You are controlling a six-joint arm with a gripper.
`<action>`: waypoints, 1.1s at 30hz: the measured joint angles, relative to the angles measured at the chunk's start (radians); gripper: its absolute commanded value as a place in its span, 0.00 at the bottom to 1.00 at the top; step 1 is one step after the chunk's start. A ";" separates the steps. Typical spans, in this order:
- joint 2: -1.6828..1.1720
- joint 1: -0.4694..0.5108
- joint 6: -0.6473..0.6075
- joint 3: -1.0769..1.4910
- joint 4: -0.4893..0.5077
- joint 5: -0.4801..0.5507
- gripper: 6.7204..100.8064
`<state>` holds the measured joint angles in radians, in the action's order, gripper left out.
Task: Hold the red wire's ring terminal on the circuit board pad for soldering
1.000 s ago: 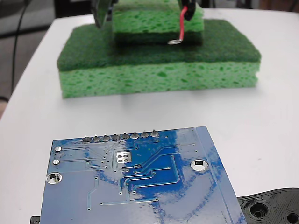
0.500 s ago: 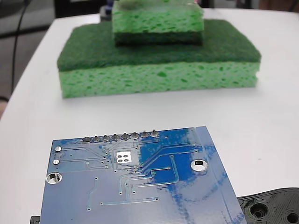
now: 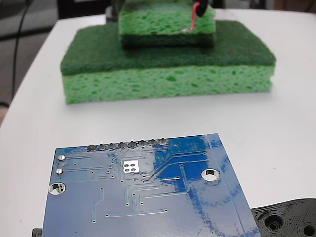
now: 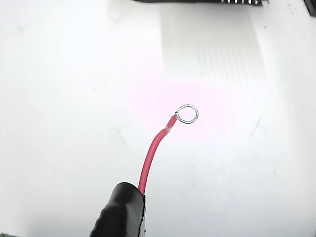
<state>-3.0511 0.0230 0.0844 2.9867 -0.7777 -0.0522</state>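
The blue circuit board (image 3: 143, 197) lies at the front of the fixed view, its silvery pad (image 3: 131, 166) just below the row of solder bumps. Far behind it, the red wire (image 3: 193, 17) hangs at the top edge over the stacked sponges, and its ring terminal (image 3: 186, 30) hovers at the small sponge's front. Only a dark bit of my gripper (image 3: 201, 5) shows there, holding the wire's upper end. In the wrist view the black sleeve (image 4: 121, 212), the red wire (image 4: 150, 158) and the ring terminal (image 4: 187, 114) hang over white table. The ring is well away from the pad.
A large green sponge (image 3: 168, 64) with a smaller sponge (image 3: 165, 22) on top stands at the back of the white table. A black plastic part with holes (image 3: 286, 219) lies at the board's right. A dark edge with small pins (image 4: 242, 1) crosses the wrist view's top.
The wire and gripper rose out of the fixed view half a second ago and have come back down at the top edge, the ring higher than a second ago.
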 measured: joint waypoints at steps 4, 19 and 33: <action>0.000 0.005 0.003 0.014 0.003 0.000 0.99; 0.000 0.006 0.000 0.014 0.003 0.000 0.99; 0.000 0.008 0.002 0.014 0.003 0.000 0.99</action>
<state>-3.0511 0.0307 0.0859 3.0005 -0.7747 -0.0522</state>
